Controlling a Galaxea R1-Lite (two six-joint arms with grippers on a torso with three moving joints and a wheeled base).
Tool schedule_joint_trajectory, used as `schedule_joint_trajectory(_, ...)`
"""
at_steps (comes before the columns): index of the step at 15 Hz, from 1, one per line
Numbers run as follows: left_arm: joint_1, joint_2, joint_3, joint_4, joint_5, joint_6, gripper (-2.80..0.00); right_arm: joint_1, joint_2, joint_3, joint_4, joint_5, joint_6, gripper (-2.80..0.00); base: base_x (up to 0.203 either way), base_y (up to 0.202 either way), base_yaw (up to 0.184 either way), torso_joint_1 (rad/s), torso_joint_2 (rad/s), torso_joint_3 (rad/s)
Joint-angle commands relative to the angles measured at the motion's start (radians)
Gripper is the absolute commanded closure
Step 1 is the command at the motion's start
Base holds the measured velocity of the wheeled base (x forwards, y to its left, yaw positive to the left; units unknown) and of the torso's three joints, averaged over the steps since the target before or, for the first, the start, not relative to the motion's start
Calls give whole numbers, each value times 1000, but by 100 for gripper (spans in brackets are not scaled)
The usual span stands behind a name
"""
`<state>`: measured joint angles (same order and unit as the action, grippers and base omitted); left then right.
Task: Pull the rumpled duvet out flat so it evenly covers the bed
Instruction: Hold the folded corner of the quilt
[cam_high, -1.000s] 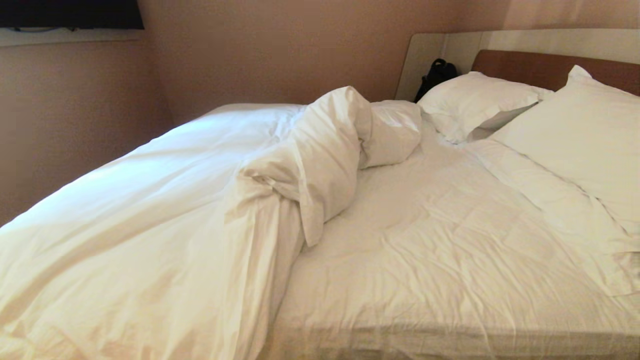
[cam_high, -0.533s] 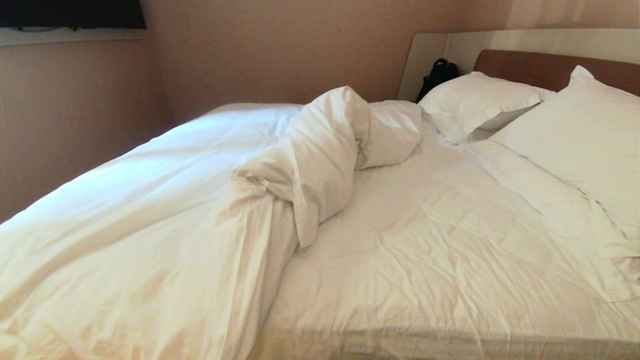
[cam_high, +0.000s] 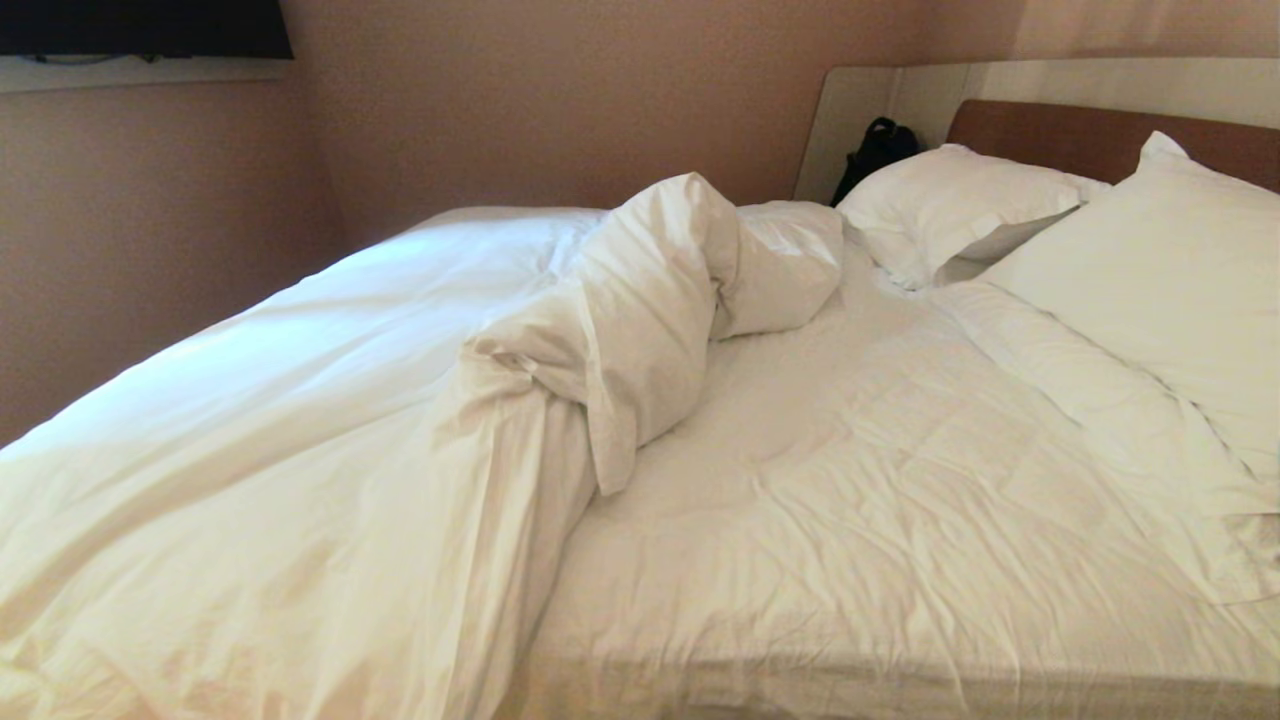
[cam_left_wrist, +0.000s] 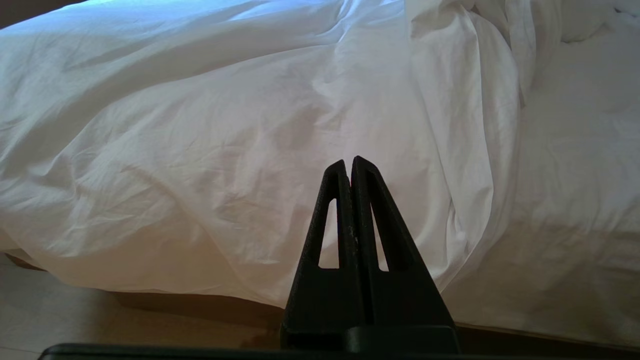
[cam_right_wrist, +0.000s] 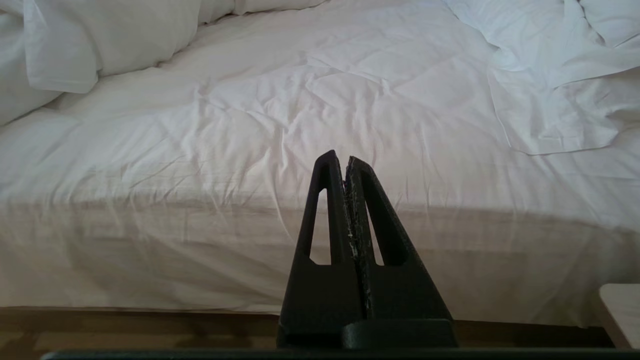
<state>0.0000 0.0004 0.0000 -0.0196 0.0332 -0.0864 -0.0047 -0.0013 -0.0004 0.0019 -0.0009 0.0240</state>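
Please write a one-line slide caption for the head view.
Rumpled white duvet bunched along the left side of the bed, leaving sheet and two pillows uncovered.

The duvet (cam_high: 300, 420) is showing plain white, no pattern, ahead of the black left gripper (cam_left_wrist: 348, 162). The sheet (cam_right_wrist: 320, 125) beyond the black right gripper (cam_right_wrist: 338, 157) is looking white too, wrinkled and creased. Farther off, two pillows (cam_high: 1150, 270) are lying white against the brown headboard (cam_high: 1060, 135); a black bag (cam_high: 875, 150) is sitting by the pinkish-beige wall (cam_high: 560, 90).

No text, label, brand or number can be read anywhere
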Motion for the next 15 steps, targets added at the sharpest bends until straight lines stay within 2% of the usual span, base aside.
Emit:
schedule_joint_trajectory(1, 0, 0, 0, 0, 1, -1, 0, 0, 1, -12, 2, -2, -2, 0, 0, 0, 0, 0, 0, 0)
schedule_joint_trajectory(4, 2, 0, 0, 0, 1, -1, 0, 0, 19, -150, 67, 4, -2, 0, 0, 0, 0, 0, 0, 0)
schedule_joint_trajectory(7, 0, 0, 0, 0, 1, -1, 0, 3, 142, -281, 129, 18, 2, 0, 0, 0, 0, 0, 0, 0)
schedule_joint_trajectory(9, 0, 0, 0, 0, 1, -1, 0, 8, 338, -326, 55, 33, 10, 0, 0, 0, 0, 0, 0, 0)
schedule_joint_trajectory(11, 0, 0, 0, 0, 1, -1, 0, 13, 522, -348, -73, 46, -1, 0, 0, 0, 0, 0, 0, 0)
schedule_joint_trajectory(13, 0, 0, 0, 0, 1, -1, 0, 16, 653, -364, -197, 127, -73, 0, 0, 0, 0, 0, 0, 0)
schedule_joint_trajectory(15, 0, 0, 0, 0, 1, -1, 0, 18, 766, -407, -229, 187, -90, 0, 0, 0, 0, 0, 0, 0)
